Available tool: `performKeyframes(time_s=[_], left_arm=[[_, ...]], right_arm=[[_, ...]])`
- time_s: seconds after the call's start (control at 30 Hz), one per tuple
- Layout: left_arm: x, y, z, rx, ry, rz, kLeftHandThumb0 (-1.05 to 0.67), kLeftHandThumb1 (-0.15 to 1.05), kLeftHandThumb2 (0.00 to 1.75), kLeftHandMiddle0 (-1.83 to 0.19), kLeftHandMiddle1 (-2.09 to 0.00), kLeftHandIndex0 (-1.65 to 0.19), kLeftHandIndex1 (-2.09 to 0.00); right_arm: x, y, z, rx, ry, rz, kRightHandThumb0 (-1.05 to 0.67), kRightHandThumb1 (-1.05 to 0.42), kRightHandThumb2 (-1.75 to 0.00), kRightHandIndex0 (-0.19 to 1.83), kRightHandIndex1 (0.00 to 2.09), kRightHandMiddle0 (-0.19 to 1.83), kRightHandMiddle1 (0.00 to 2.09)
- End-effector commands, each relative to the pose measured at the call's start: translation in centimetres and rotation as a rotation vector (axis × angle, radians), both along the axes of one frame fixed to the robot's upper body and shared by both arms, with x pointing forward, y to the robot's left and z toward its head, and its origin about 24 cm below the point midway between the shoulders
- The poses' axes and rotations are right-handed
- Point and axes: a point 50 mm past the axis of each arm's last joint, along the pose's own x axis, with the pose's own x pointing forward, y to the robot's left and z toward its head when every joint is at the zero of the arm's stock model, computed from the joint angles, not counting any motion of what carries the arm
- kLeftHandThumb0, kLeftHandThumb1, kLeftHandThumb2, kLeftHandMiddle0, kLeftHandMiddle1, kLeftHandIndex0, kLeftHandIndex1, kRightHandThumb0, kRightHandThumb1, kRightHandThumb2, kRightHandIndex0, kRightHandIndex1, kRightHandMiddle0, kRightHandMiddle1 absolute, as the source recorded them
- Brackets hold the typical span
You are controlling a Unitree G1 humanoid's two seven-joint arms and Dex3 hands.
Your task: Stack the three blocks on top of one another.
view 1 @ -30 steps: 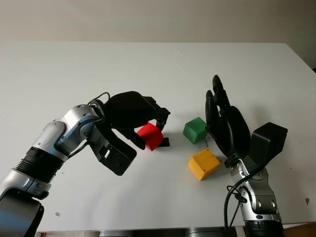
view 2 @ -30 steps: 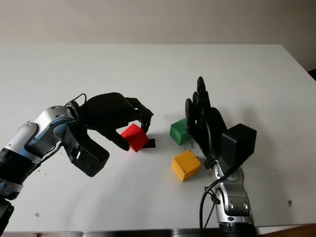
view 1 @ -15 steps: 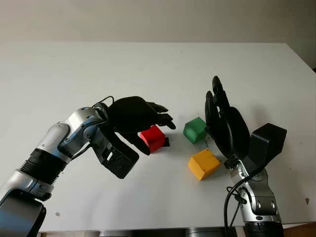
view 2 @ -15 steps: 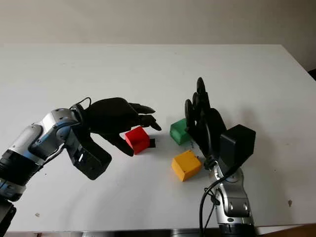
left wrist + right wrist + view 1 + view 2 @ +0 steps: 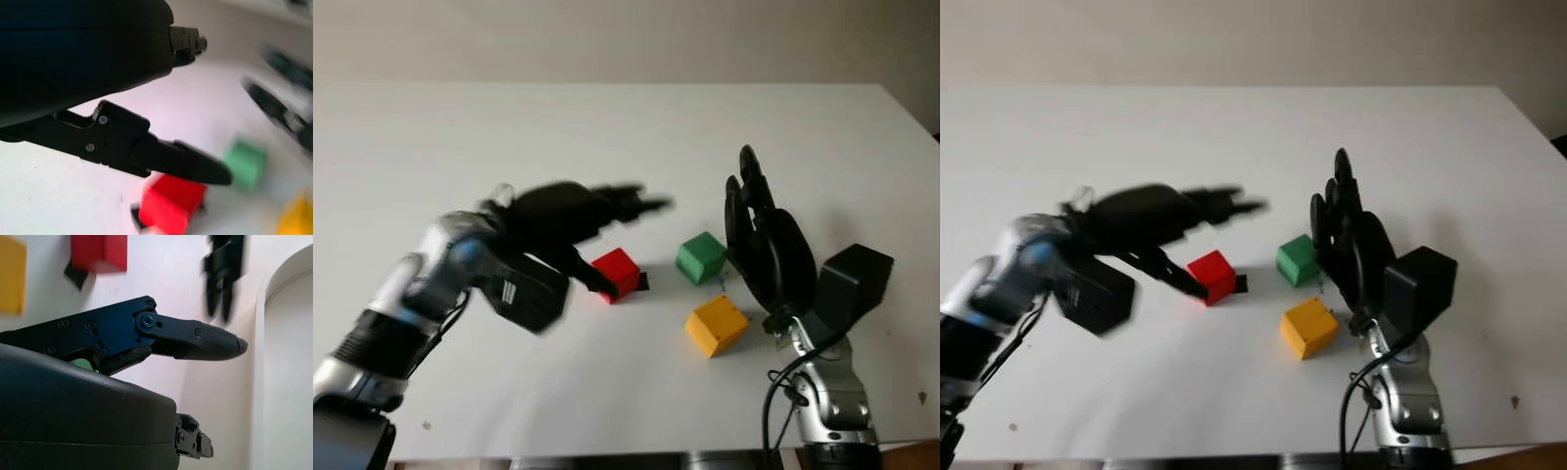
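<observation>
Hovering over red block [image 5: 616, 272], left hand [image 5: 570, 217] open, empty; right hand [image 5: 766, 250] open beside green block [image 5: 701, 258]; yellow block [image 5: 716, 325] on surface [image 5: 626, 137].

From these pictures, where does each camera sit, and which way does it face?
Left eye view: on the head, facing forward and down at the white table; left hand over the red block, right hand upright beside the green block and yellow block.
Right eye view: same scene, seen a little to the side.
Left wrist view: by the left hand's shell, toward all three blocks.
Right wrist view: by the right hand's shell, toward the red and yellow blocks.
Shared: the red block.
</observation>
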Motion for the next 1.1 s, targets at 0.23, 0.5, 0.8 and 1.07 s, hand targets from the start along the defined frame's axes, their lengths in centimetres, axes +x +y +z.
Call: performKeyframes(time_s=[0.23, 0.5, 0.8, 1.07], left_arm=[[-2.2, 5.4, -2.7, -0.559, 0.033, 0.247, -0.84, 1.05, 0.54, 0.19, -0.01, 0.19, -0.01], [-5.1, 7.0, -7.1, -0.872, 0.136, 0.349, -0.80, 1.05, 0.53, 0.19, -0.03, 0.18, -0.04], [-6.5, 5.9, -9.8, -0.978, 0.174, 0.387, -0.75, 1.05, 0.66, 0.19, 0.00, 0.19, 0.00], [-6.4, 5.3, -10.4, -1.008, 0.188, 0.405, -0.77, 1.05, 0.61, 0.19, -0.02, 0.19, -0.02]], right_arm=[[-0.5, -3.8, 8.3, -0.495, -0.202, 0.062, -0.77, -0.92, -0.04, -0.13, 0.04, 0.14, 0.15], [-1.9, -3.4, 12.0, -0.891, -0.259, 0.218, -0.80, -0.80, -0.04, -0.05, 0.07, 0.33, 0.14], [-2.6, -2.3, 11.6, -1.224, -0.273, 0.376, -0.76, -0.72, -0.05, 0.01, 0.07, 0.49, 0.10], [-2.9, -1.1, 9.4, -1.372, -0.286, 0.467, -0.76, -0.73, -0.05, 0.04, 0.07, 0.54, 0.08]])
